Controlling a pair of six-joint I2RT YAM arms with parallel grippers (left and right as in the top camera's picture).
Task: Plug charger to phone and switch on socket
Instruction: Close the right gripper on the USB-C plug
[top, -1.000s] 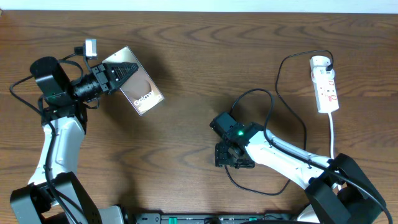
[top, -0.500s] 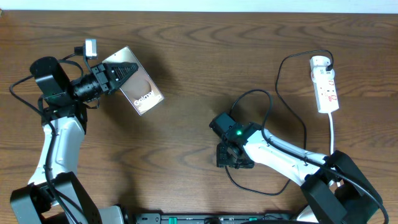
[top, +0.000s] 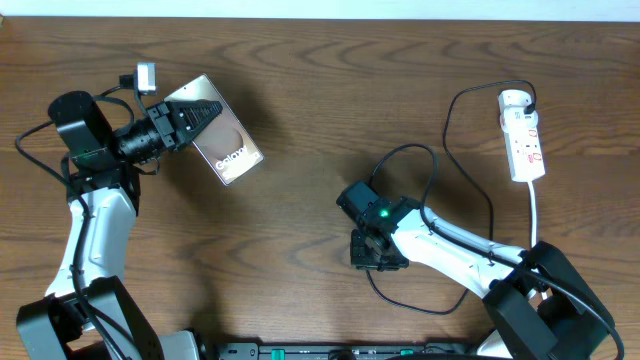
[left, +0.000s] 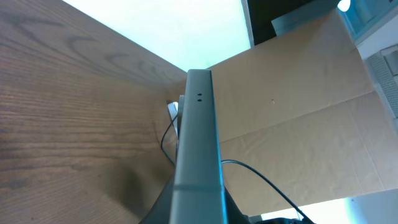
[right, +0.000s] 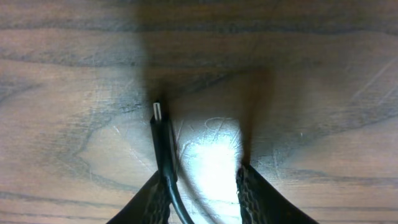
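**Phone (top: 232, 155) clamped at upper left; charger (right: 163, 149) end between spread fingers at lower centre.**

Overhead: the left gripper (top: 190, 118) was closed on the upper-left end of the phone, which slanted down-right at the upper left of the wooden table (top: 320, 80). The socket (top: 522, 135) lay at upper right, with the charger plugged into its top end and looping left, then down to the right gripper (top: 377, 255) at lower centre. Left wrist: the phone stood edge-on up the middle of the frame, its lower end pinched between the two fingers, with brown cardboard (left: 298, 124) behind. Right wrist: the fingers stood well apart and held nothing. The connector tip (right: 157, 112) lay on the table, and its cable ran just beside the left-of-frame finger (right: 155, 199).
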